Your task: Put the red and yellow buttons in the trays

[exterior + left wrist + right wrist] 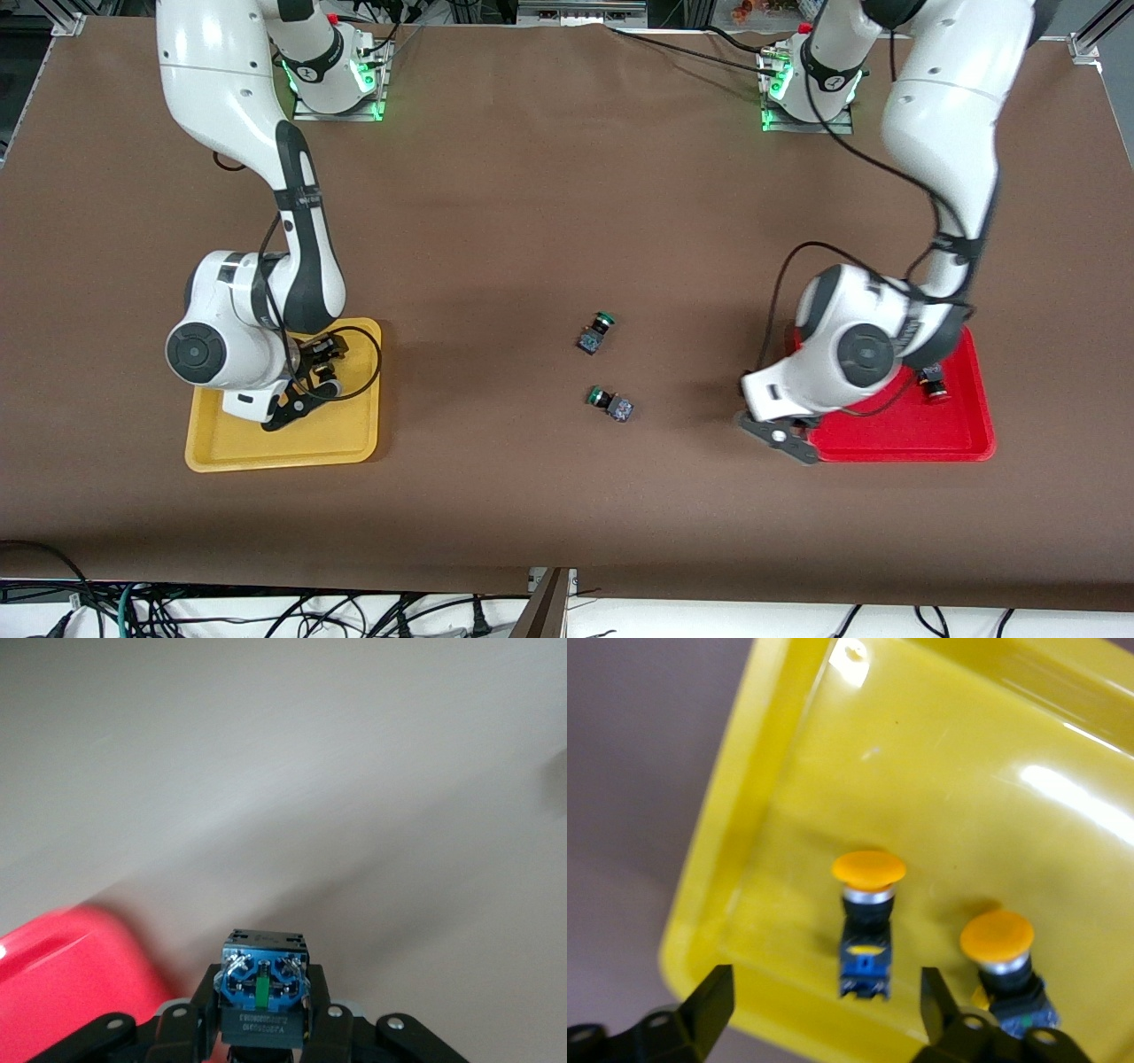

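- Yellow tray [221, 447], toward the right arm's end of the table [532, 221]: the right wrist view shows two yellow-capped buttons lying in it, one [866, 912] between the spread fingers of the right tool [824, 1005], the other [1003, 967] just beside one finger. This tool is released and grips nothing. In the front view the right tool [314, 377] hangs low over the tray and hides both buttons.
- Brown table, middle: two green-capped switches, one [596, 332] farther from the front camera and one [609, 401] nearer, lie apart from each other and well apart from both trays. They are no part of the task.
- Red tray [970, 443], toward the left arm's end: one red-capped button [930, 383] lies in it near the left arm's wrist.
- Left tool [780, 436]: it is over the table just beside the red tray's rim, clenched on a switch body [264, 985] seen from its terminal end; the cap's colour is hidden.
- Progress, as a judgement: both yellow buttons and one red are placed; if the held switch is the second red, only its release into the red tray is left.
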